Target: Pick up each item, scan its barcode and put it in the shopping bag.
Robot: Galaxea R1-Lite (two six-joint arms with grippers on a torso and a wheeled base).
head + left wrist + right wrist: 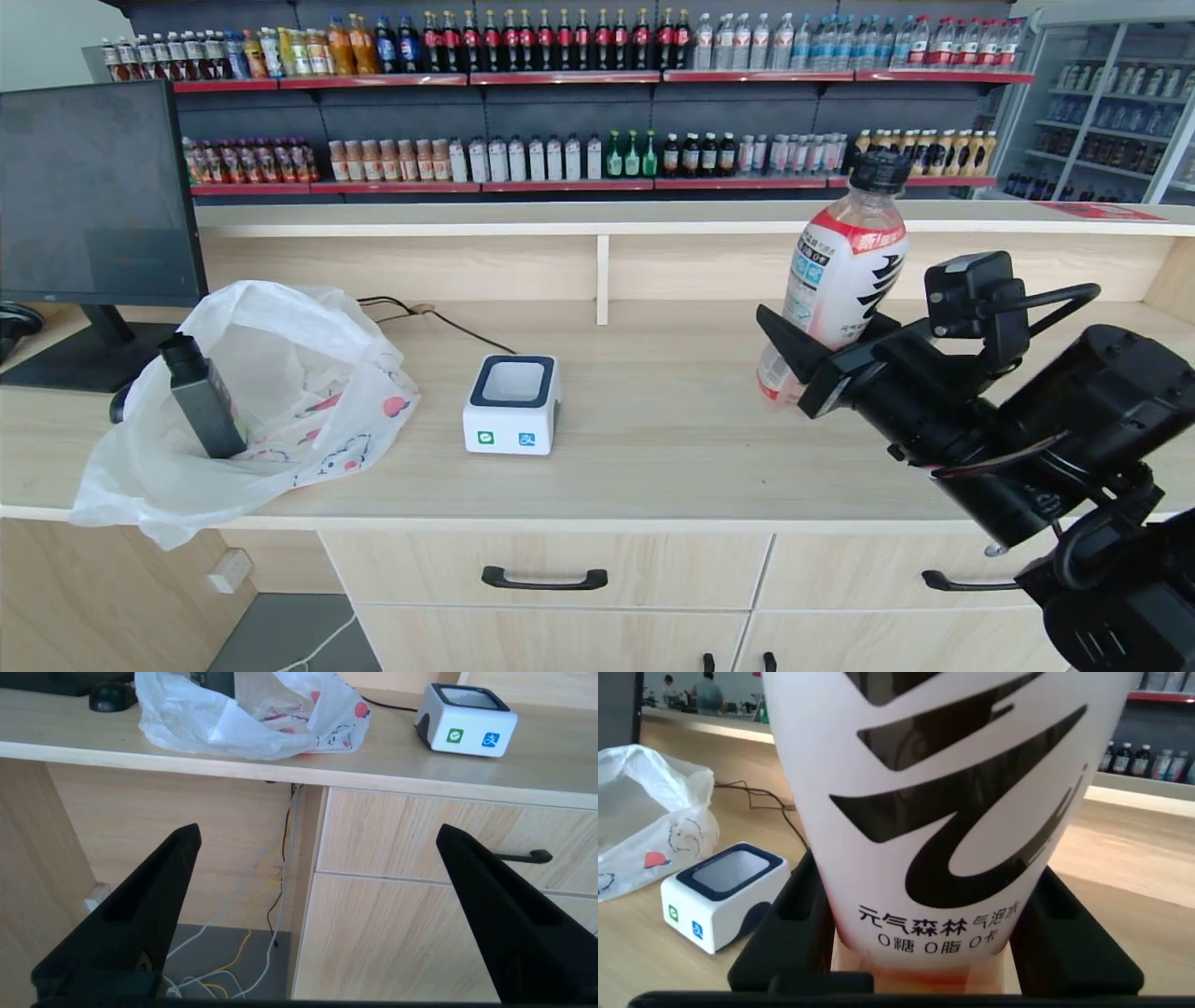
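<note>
One bottle (845,271) clenched in right claw (826,341), right of scanner (513,403); scan step pending. Left claw (318,835) spread wide. Next, likely: barcode over scanner.

Bottle (845,271): two; bag (280,327): one; scanner (512,401): one

Light wood counter (653,439) with a raised back ledge (597,219); drawers (546,551) with black handles beneath. Behind it, dark shelving (560,112) with red-edged shelves, stocked with rows of bottled drinks. Glass-door cooler (1102,112) at far right. Dark monitor (93,196) stands at the counter's left end. Loose cables (285,859) hang below the counter — grey floor (280,635) underneath.
</note>
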